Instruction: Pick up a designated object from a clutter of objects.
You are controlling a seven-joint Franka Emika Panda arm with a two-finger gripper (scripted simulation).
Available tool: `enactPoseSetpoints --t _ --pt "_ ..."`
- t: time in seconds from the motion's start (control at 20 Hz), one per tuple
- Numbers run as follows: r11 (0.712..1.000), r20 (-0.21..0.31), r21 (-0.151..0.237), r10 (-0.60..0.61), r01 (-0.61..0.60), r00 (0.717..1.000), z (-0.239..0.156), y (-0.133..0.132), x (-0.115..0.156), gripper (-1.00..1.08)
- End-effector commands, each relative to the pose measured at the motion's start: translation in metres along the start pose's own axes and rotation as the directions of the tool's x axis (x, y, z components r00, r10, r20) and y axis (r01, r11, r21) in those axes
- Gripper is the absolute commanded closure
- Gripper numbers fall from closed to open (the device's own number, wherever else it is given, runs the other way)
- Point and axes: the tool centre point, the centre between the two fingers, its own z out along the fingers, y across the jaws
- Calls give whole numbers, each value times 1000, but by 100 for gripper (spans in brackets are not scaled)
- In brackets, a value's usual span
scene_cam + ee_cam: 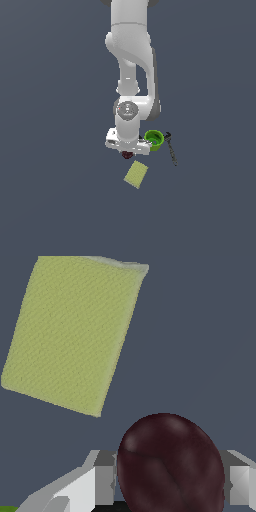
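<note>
The designated object, a dark maroon plum-like ball (170, 466), sits between my gripper's (170, 483) two grey fingers (104, 483), which press on it from both sides. In the exterior view the ball (127, 155) peeks out just under the white hand, and the gripper (127, 153) points straight down over it. The clutter of objects around it includes a bright green cup (154, 139) close to the hand on the exterior view's right. A pale yellow flat rectangle (136, 174) (72, 336) lies just in front of the ball.
A thin dark tool (172, 152) lies beyond the green cup on the exterior view's right, with a small black piece (168, 135) at its upper end. The arm's body hides the surface right behind the hand. The floor is plain dark grey.
</note>
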Motion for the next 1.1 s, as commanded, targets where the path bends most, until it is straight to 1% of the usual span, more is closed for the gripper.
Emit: enactPoseSetpoints --t 0.0,0.2,0.45,1.05 --pt "1000 -2 0 0 0 1000 -8 0 3 108" --pt "1000 -2 0 0 0 1000 -28 2 8 108" --pt "1000 -2 0 0 0 1000 -65 4 19 108" --pt "1000 -1 0 1 -1 1000 -184 13 53 108"
